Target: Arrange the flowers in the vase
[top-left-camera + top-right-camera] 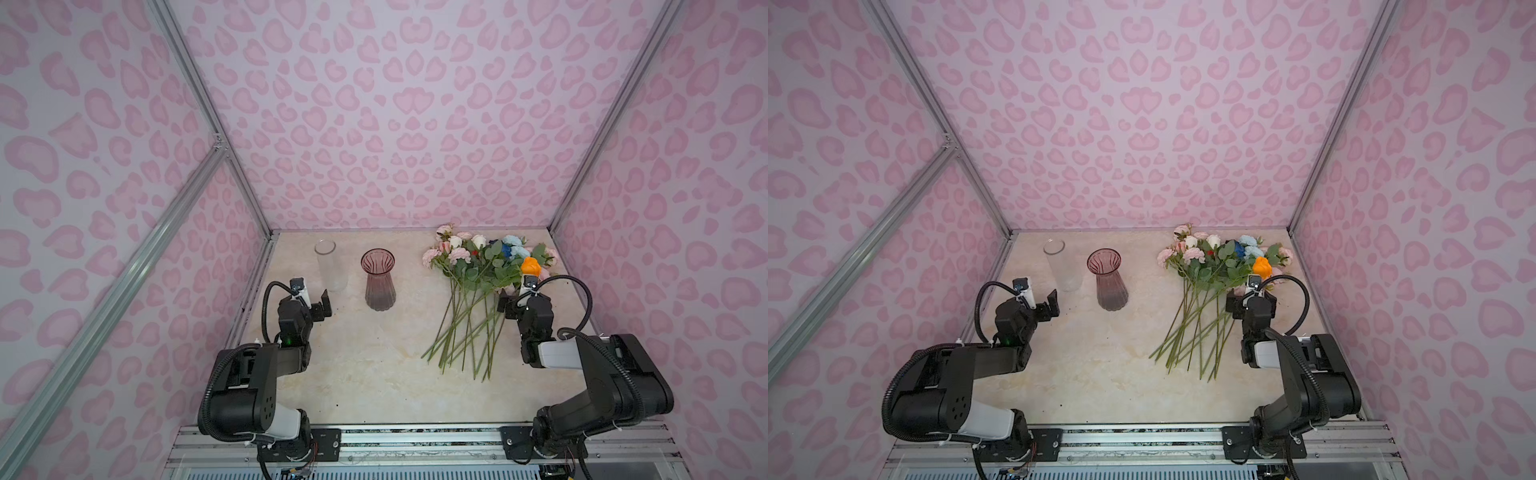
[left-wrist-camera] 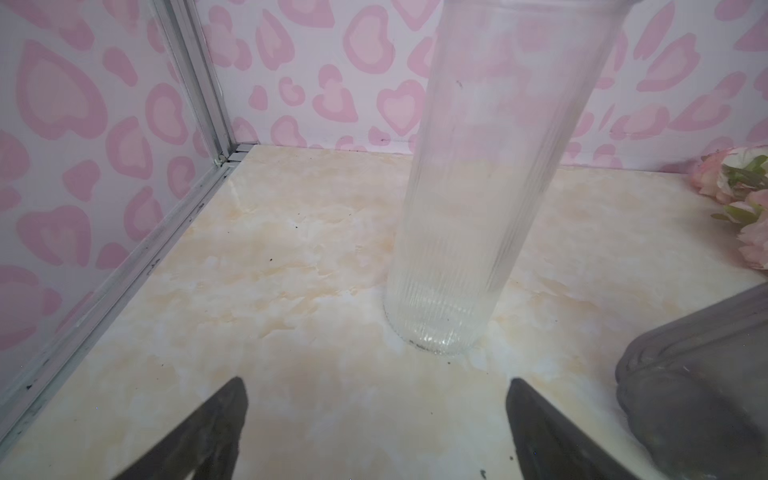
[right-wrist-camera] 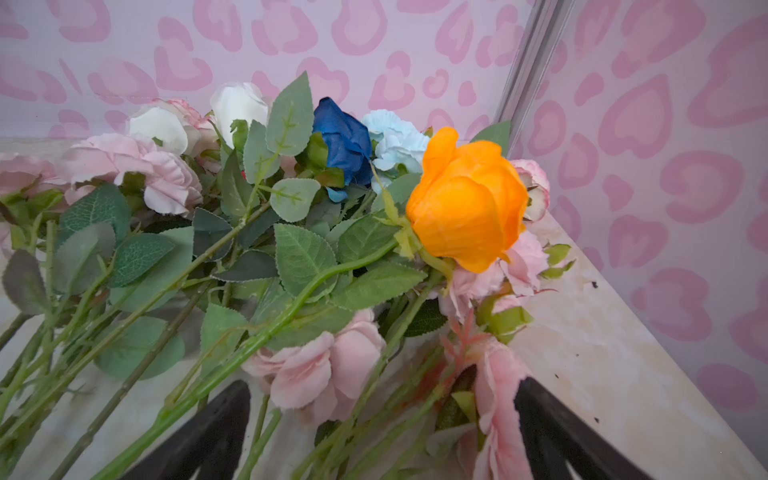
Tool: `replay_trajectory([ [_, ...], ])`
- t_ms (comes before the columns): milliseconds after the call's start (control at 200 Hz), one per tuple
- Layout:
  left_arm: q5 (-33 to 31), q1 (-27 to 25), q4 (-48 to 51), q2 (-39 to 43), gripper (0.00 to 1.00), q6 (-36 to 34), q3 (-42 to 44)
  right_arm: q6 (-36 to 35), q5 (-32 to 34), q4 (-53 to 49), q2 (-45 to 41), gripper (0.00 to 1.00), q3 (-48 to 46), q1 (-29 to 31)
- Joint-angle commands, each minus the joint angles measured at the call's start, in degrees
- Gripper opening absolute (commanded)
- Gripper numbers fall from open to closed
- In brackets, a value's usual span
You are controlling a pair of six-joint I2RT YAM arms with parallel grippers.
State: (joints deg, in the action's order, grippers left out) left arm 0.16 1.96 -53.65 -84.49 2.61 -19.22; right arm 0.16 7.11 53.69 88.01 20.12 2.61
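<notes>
— What sits closest?

— The right gripper (image 3: pixel 382 382), jaws spread wide and holding nothing, low over the flowers (image 3: pixel 291 257). A pink bloom (image 3: pixel 316 370) and several stems lie in the gap just ahead of it. The orange rose (image 3: pixel 465 199) is a little further out.

— And the other arm?

— The left gripper (image 2: pixel 376 380) is also wide and empty. The clear vase (image 2: pixel 478 208) stands upright just ahead of it, not touching, and the pink vase (image 1: pixel 378 280) stands off to its inner side.

— So how far along are we?

— Barely begun, I'd say. Both vases look empty, and the whole bunch lies in a heap on the table (image 1: pixel 374 374), well apart from them. No stem is gripped yet — every flower is left to pick up and put in. I can't tell which vase is meant.
</notes>
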Motion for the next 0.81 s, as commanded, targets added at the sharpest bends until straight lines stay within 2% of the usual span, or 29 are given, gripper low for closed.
replay_trajectory([
  [0, 0.1, 0.0, -1.2, 0.1, 0.98, -0.2, -0.2, -0.3, 0.6, 0.4, 0.1, 1.00, 0.0, 0.1],
  [805, 0.1, 0.0, -1.2, 0.1, 0.98, -0.1, -0.2, -0.2, 0.5, 0.4, 0.0, 1.00, 0.0, -0.1],
])
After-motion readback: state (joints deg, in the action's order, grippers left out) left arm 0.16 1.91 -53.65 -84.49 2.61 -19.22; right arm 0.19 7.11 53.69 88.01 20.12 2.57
